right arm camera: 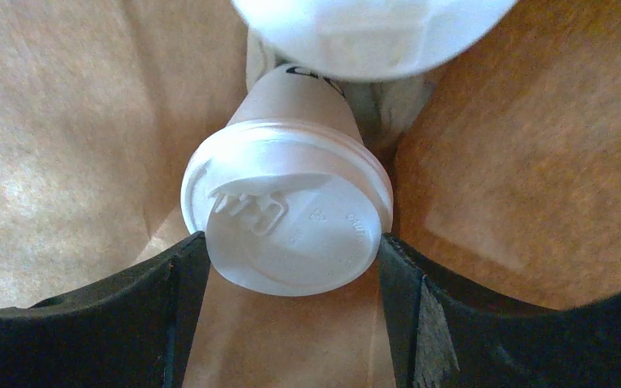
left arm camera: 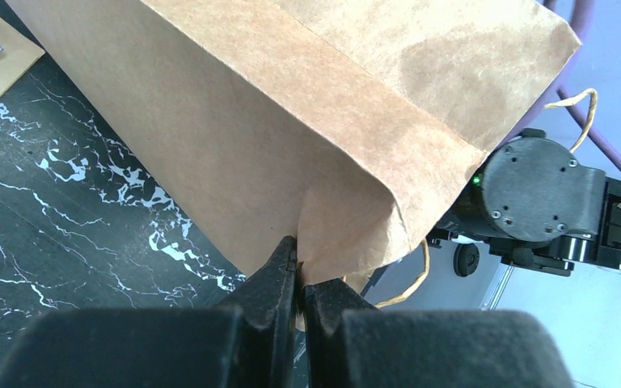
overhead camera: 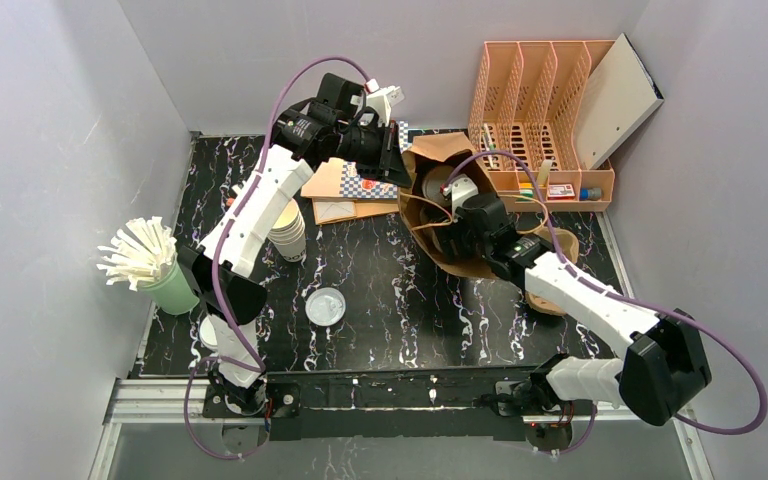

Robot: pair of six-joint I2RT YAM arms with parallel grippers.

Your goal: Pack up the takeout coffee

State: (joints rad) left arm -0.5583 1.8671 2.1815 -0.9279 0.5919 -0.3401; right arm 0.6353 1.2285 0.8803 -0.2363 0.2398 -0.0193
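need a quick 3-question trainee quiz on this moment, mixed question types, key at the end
1. Multiple choice: what sits between the right jaws?
A. a black lid
B. a cream paper cup with a white sip lid
C. a stack of lidless cups

2. True or false: the left jaws hang open, holding nothing.

3. Short answer: where is that cup now?

Key
1. B. The lid's edge meets a jaw on each side.
2. False. They are shut on the rim of the brown paper bag.
3. Inside the brown paper bag, tilted, with the bag's paper around it in the right wrist view.
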